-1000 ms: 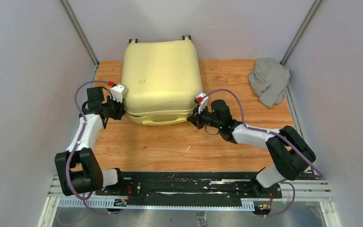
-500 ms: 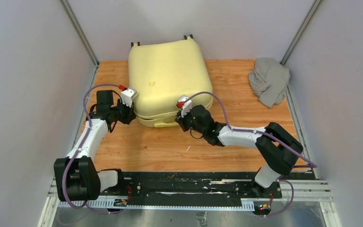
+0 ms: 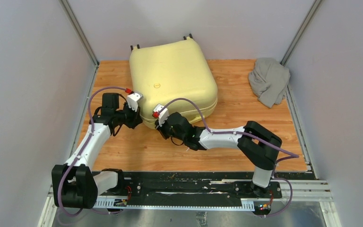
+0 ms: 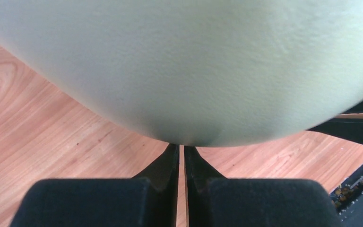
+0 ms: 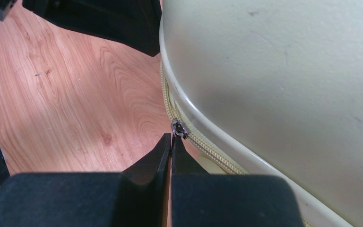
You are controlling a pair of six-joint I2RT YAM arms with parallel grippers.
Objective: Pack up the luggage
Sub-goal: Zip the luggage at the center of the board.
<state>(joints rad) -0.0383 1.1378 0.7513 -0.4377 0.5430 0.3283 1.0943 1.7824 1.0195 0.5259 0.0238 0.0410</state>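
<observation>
The luggage point(image 3: 172, 75) is a large pale yellow hard-shell suitcase lying closed and turned askew on the wooden table. My left gripper point(image 3: 139, 119) is shut and empty. Its tips point(image 4: 181, 146) press against the rounded shell point(image 4: 194, 61) at the near left corner. My right gripper point(image 3: 160, 128) sits at the same corner, low against the front seam. In the right wrist view its jaws point(image 5: 171, 138) are shut on the zipper pull, with the metal slider point(image 5: 178, 128) right at the tips on the yellow zipper tape. The shell point(image 5: 274, 71) fills that view's right side.
A crumpled grey cloth point(image 3: 268, 80) lies at the table's far right corner. Grey walls close in on both sides and behind the suitcase. Bare wooden table point(image 3: 137, 151) lies between the suitcase and the arms' black base rail point(image 3: 184, 182).
My right gripper has travelled left along the suitcase's front seam to the near left corner. The suitcase has turned, its near end swinging right. My left gripper followed the corner rightward.
</observation>
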